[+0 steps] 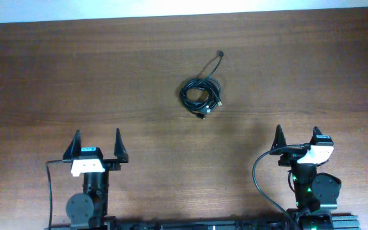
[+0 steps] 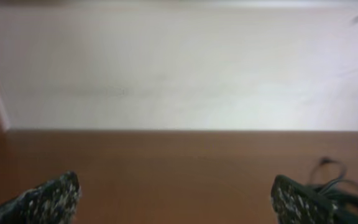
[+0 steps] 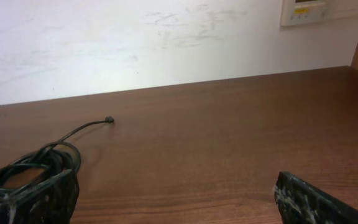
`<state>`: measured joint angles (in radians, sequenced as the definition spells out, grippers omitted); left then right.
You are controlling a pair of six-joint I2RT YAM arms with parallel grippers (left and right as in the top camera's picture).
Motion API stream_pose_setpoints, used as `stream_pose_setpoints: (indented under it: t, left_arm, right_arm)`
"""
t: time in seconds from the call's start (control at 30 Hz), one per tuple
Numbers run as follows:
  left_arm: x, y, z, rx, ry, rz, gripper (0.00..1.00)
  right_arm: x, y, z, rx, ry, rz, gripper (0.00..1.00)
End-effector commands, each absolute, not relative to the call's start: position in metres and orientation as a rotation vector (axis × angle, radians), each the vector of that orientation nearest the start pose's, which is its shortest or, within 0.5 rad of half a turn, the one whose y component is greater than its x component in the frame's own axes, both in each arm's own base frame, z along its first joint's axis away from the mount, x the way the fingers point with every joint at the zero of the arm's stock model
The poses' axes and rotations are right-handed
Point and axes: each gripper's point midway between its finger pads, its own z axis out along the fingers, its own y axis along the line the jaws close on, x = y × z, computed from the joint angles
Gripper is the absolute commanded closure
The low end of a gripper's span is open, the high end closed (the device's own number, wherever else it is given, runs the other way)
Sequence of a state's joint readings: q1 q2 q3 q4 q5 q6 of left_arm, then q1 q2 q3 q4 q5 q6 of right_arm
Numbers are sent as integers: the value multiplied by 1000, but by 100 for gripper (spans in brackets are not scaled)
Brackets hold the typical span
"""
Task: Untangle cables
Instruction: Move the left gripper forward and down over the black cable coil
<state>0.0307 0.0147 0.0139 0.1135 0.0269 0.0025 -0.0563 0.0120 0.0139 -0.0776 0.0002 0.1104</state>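
brown wooden counter (image 1: 75, 83): we are seeing the cables (image 1: 201, 94) lying coiled together near its centre; left pincer (image 1: 97, 131) and right pincer (image 1: 297, 129) are standing wide apart, gripping nothing, well short of them.

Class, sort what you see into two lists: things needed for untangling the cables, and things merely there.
Needed: cables; left gripper, open; right gripper, open.
Merely there: table; wall; wall panel.
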Motion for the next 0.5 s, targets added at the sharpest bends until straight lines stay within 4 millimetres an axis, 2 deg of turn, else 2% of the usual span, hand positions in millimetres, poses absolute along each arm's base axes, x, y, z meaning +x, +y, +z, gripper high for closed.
stream_pose_setpoints:
  t: [0.0,0.13,0.3,0.47]
  left_arm:
    - [237,-25,237,145,1316,-92,1]
    - [227,-26,269,141,1212,-109,1]
    - [224,-26,286,133,1225,-118,1]
    - [229,-26,305,130,1264,-122,1]
  right_arm:
    - [246,-17,156,158,1642,37,1]
    - [246,-17,156,158,1642,37,1]
    - [246,-17,156,158,1642,37,1]
    - [246,-17,156,158,1642,37,1]
